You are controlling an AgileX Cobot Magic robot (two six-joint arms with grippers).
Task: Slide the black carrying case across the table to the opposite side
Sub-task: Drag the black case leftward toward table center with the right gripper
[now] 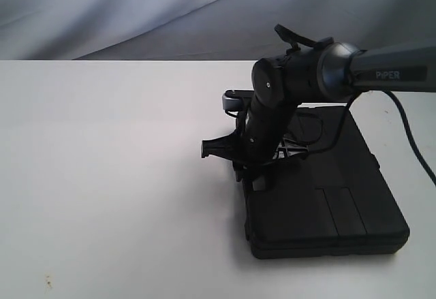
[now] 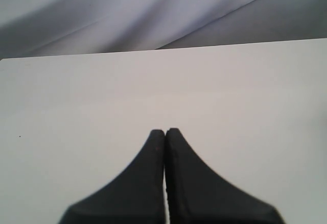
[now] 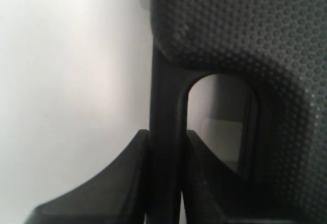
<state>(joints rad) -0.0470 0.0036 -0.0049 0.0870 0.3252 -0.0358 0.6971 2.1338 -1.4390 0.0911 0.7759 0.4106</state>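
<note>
The flat black case [image 1: 327, 203] lies on the white table [image 1: 102, 176] at the right of the exterior view. My right arm reaches down to the case's left edge, where the right gripper [image 1: 255, 176] meets the handle. In the right wrist view the right gripper [image 3: 166, 134] is shut on the case's handle bar [image 3: 164, 91], one finger on each side, with the handle slot [image 3: 219, 117] and dotted case surface [image 3: 245, 30] beside it. My left gripper [image 2: 165, 130] is shut on nothing above bare table [image 2: 76, 106]; it does not show in the exterior view.
A grey cloth backdrop [image 1: 136, 6] hangs behind the table's far edge. The right arm's black cable [image 1: 409, 135] loops over the case's right side. White tabletop stretches left of the case.
</note>
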